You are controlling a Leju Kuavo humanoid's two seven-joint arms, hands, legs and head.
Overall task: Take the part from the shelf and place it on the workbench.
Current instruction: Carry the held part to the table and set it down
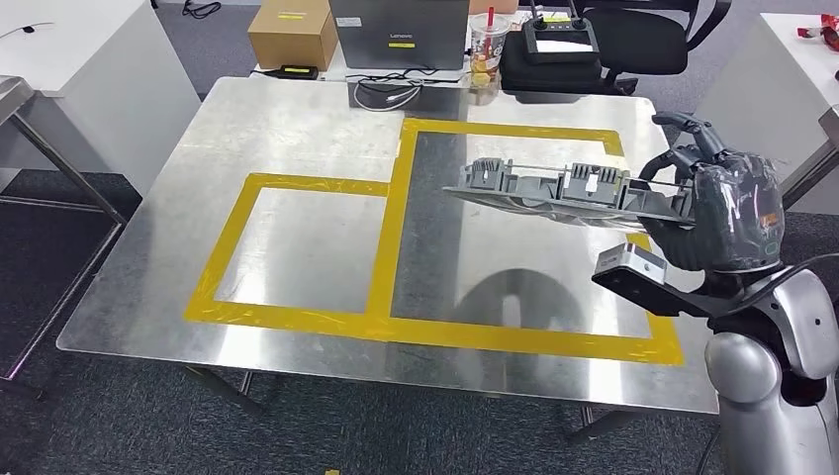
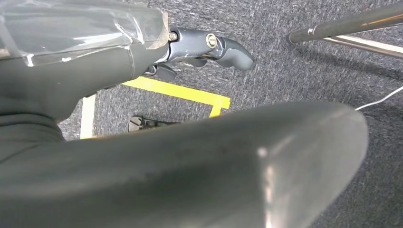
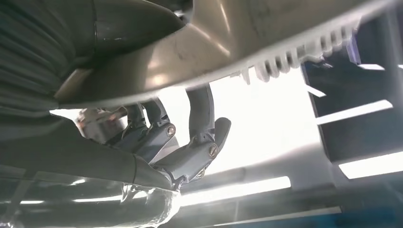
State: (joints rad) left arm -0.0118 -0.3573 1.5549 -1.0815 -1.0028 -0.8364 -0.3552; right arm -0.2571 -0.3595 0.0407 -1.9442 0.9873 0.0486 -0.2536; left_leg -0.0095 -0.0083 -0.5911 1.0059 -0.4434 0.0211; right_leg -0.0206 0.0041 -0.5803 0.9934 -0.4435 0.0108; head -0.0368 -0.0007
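Right hand point(image 1: 727, 213) is grasping the part point(image 1: 564, 190) by its right end, fingers wrapped over the top edge and thumb under; the part is a round grey wheel hubcap seen edge-on, with mounting clips on top, held roughly level and sticking out to the robot's left. It's in the air above the workbench point(image 1: 297, 129), over the right-hand of the two yellow tape rectangles point(image 1: 396, 218), with its shadow on the metal below, so not yet set down. Right wrist view shows the smooth face of the part point(image 3: 285, 42), with clips at its rim, sitting above the fingers point(image 3: 190, 152), which looks like a one-end hold, so I'd expect the free end to sag or swing if the arm moves fast. Step in hand, as I read it: lower and place. To do it well: keep the wrist level, come down slow and straight, aim for the middle of the right tape rectangle so the whole part lands inside the lines, let the smooth face touch down flat, clips up, rather than the far edge first, then let go only once it's resting on the metal and pull the hand away sideways without dragging it. Left hand point(image 2: 209, 47) hangs low over the carpet by the floor tape point(image 2: 190, 92), nothing visibly in it, fingers look curled, but I can't tell its state for sure. Box point(image 1: 293, 35), laptop point(image 1: 401, 32) and cup point(image 1: 489, 45) sit on a table past the far edge, well clear of the drop zone.
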